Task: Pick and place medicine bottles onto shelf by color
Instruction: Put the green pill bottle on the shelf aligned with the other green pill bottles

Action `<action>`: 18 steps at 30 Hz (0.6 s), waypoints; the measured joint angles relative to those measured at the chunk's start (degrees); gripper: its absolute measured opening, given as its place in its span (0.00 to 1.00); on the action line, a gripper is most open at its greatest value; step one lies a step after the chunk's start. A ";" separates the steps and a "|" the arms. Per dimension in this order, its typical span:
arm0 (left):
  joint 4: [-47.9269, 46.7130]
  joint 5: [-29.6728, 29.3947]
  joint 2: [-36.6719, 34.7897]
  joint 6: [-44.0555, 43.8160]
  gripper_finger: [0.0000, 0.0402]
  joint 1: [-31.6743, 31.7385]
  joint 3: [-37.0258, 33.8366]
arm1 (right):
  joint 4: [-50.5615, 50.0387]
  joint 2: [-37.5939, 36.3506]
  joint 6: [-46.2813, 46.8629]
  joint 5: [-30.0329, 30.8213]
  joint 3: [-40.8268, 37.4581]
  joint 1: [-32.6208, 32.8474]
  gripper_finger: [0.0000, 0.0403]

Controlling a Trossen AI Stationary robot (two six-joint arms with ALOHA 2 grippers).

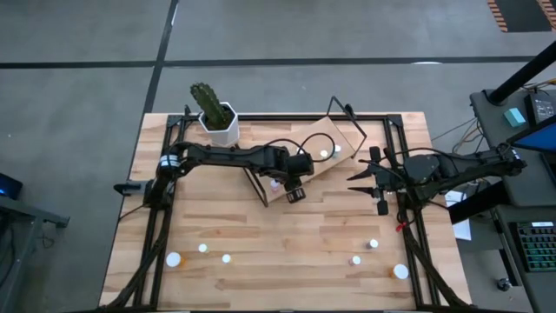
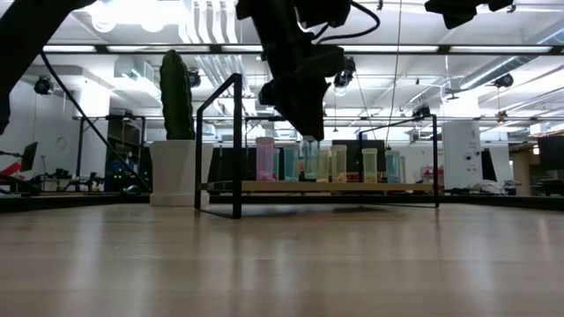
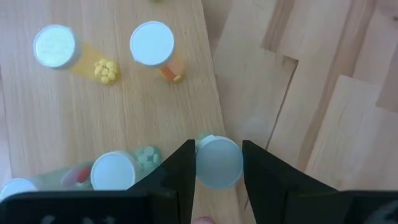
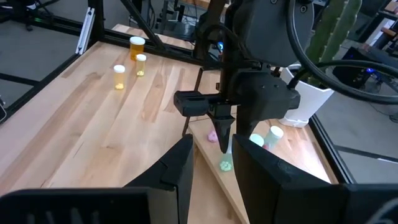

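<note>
The shelf [image 1: 314, 141] is a tilted light-wood board on a black wire frame at the table's far middle. Several white-capped medicine bottles stand on it [image 3: 151, 43] [image 3: 55, 46] [image 3: 114, 169]; the low view shows them in a row [image 2: 339, 165]. My left gripper [image 1: 294, 189] is over the board's near end, part open around a white-capped bottle with pale green contents [image 3: 217, 163]. My right gripper [image 1: 358, 180] is open and empty, right of the shelf, pointing toward it; it also shows in the right wrist view [image 4: 211, 149]. My left gripper has the bottle's white cap [image 3: 200, 163] between its two fingers, coming from above and pointing down. The bottle is upright below the fingers [image 2: 310, 160], near the board's edge. I cannot tell whether its bottom touches the board.
A white pot with a cactus [image 1: 219, 122] stands at the far left beside the shelf. Loose bottles stand on the table near its front edge, at the left [image 1: 174, 259] [image 1: 226, 258] and at the right [image 1: 373, 244] [image 1: 400, 271]. Black frame rails run along the table's sides.
</note>
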 joint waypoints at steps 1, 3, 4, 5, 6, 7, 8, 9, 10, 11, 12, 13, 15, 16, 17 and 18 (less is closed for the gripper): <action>0.07 0.00 0.00 -0.34 0.24 0.00 0.00 | 0.00 0.00 0.00 0.00 0.00 0.00 0.25; 0.50 0.00 0.00 -0.73 0.24 0.03 -0.02 | 0.00 0.00 -0.02 0.00 0.00 0.00 0.25; 0.70 0.00 0.00 -0.83 0.24 0.07 -0.02 | -0.02 0.00 -0.01 0.01 0.00 0.00 0.25; 0.96 0.00 -0.02 -1.20 0.24 0.07 -0.02 | 0.00 0.00 0.10 0.00 0.00 0.00 0.25; 1.07 0.00 0.00 -2.01 0.24 0.07 -0.02 | -0.02 0.00 0.18 0.00 0.00 0.00 0.25; 1.04 0.01 0.00 -2.46 0.24 0.07 -0.02 | -0.02 0.00 0.23 0.00 0.00 0.00 0.25; 1.07 0.02 0.00 -2.76 0.24 0.07 -0.08 | -0.02 0.00 0.22 0.00 0.00 0.00 0.25; 1.06 0.02 0.00 -3.14 0.24 0.07 -0.12 | -0.02 0.00 0.24 0.00 0.00 0.00 0.25; 1.05 0.01 -0.02 -3.36 0.24 0.07 -0.16 | -0.02 0.00 0.26 0.00 0.00 0.00 0.25; 1.04 0.02 -0.02 -3.47 0.24 0.07 -0.20 | -0.02 0.00 0.26 0.00 0.00 0.00 0.25; 1.04 0.02 -0.01 -3.50 0.24 0.07 -0.20 | -0.02 0.00 0.30 0.00 0.00 0.00 0.25; 1.00 0.01 -0.01 -3.50 0.24 0.07 -0.20 | -0.02 0.00 0.32 0.00 0.00 0.00 0.25; 0.89 0.02 -0.02 -3.65 0.24 0.07 -0.20 | -0.02 0.00 0.32 0.00 0.00 0.00 0.25; 0.89 0.02 -0.02 -3.65 0.24 0.07 -0.20 | -0.02 0.00 0.33 0.02 0.00 0.00 0.25; 0.89 0.02 -0.02 -3.65 0.24 0.07 -0.20 | -0.04 0.00 0.33 0.00 0.00 0.00 0.25; 0.84 0.01 -0.02 -3.65 0.24 0.07 -0.22 | -0.02 0.00 0.31 0.00 0.00 0.00 0.25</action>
